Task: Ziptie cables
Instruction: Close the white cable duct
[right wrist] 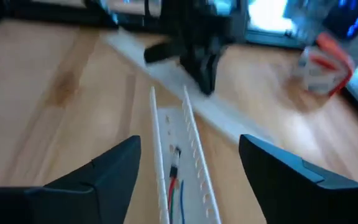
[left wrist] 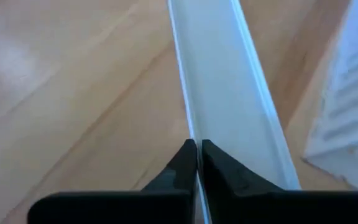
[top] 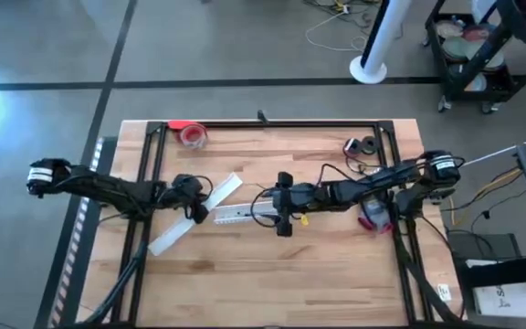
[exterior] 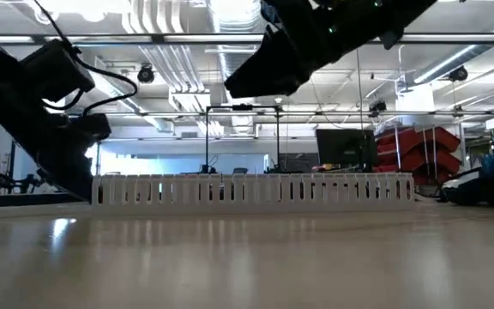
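Your left gripper (left wrist: 197, 163) pinched the smooth white strip's (left wrist: 229, 87) edge; your right gripper (right wrist: 188, 177) spread wide over the slotted duct (right wrist: 179, 162), holding nothing.

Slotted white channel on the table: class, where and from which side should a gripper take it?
Across the channel's two side walls, from above: it lies flat, long and narrow, open side up with wires inside. The open right gripper straddles it; the left gripper pinches the flat strip.
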